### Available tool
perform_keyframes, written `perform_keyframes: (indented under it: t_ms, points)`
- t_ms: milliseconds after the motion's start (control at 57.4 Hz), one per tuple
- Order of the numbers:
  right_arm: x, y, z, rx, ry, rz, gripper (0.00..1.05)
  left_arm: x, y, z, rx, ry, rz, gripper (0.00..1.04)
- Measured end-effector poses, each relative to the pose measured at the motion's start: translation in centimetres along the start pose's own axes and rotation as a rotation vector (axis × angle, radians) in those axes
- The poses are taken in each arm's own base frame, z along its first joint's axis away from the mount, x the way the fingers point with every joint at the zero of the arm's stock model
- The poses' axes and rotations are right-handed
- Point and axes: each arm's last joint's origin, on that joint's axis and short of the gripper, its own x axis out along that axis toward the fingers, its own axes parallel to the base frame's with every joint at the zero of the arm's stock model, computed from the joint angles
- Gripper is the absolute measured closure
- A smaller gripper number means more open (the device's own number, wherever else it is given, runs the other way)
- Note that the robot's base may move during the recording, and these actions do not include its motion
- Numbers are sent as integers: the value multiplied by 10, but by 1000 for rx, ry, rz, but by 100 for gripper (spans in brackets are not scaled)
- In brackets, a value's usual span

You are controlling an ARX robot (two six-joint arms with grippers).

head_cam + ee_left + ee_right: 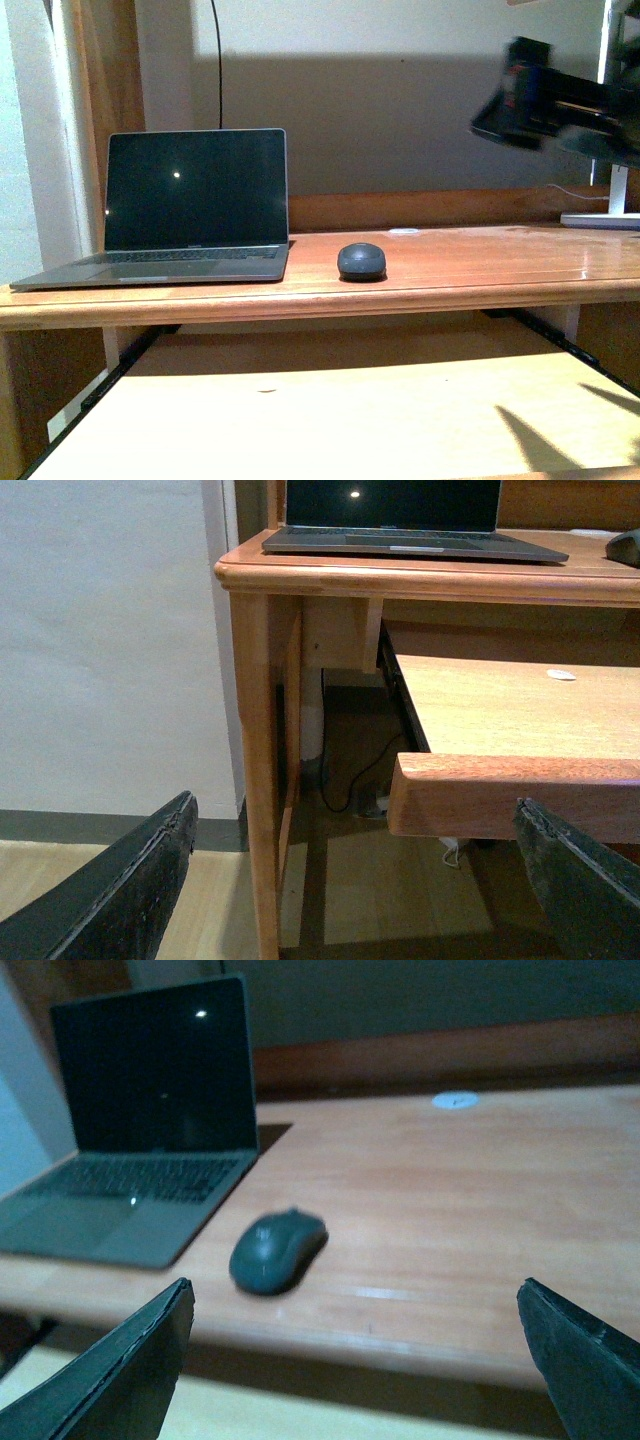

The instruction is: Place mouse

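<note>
The left gripper (355,802) hung low, below the laptop's (190,205) end of the table (480,270), spread wide and empty. The right gripper (355,1285), equally wide and holding nothing, faced the mouse (361,261). It lay free just right of the laptop. Placing looked done, with only clearing the arm apparently left.

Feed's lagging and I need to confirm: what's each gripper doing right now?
Left gripper: open, empty.
Right gripper: open, empty; the mouse lies on the desk.
</note>
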Motion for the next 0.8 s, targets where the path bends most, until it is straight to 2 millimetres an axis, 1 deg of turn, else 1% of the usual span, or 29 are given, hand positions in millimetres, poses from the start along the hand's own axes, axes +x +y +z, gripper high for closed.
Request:
perform_keyframes:
  t_ms: [17,52,139,174,296,348,383,470,505,627,697,801]
  points:
    - [-5,-2,-3,-2,6,7,7,0,0,0,0,0,0,8]
    - [-22,-10,-16,-11,35,37,7,0,0,0,0,0,0,8]
    - [-49,-22,-40,-19,90,83,7,0,0,0,0,0,0,8]
    - [-61,-28,-54,-20,118,109,7,0,0,0,0,0,0,8]
    - [-88,-38,-83,-37,162,186,7,0,0,0,0,0,0,8]
    - [-95,-40,-93,-45,173,211,7,0,0,0,0,0,0,8]
    - [-101,-42,-104,-57,186,233,7,0,0,0,0,0,0,8]
    - [-109,-44,-124,-78,220,248,7,0,0,0,0,0,0,8]
    - [-112,-45,-136,-85,243,248,7,0,0,0,0,0,0,8]
    - [-115,-46,-161,-100,293,236,7,0,0,0,0,0,0,8]
    - [-113,-44,-170,-115,308,225,7,0,0,0,0,0,0,8]
    - [-105,-40,-177,-135,317,216,7,0,0,0,0,0,0,8]
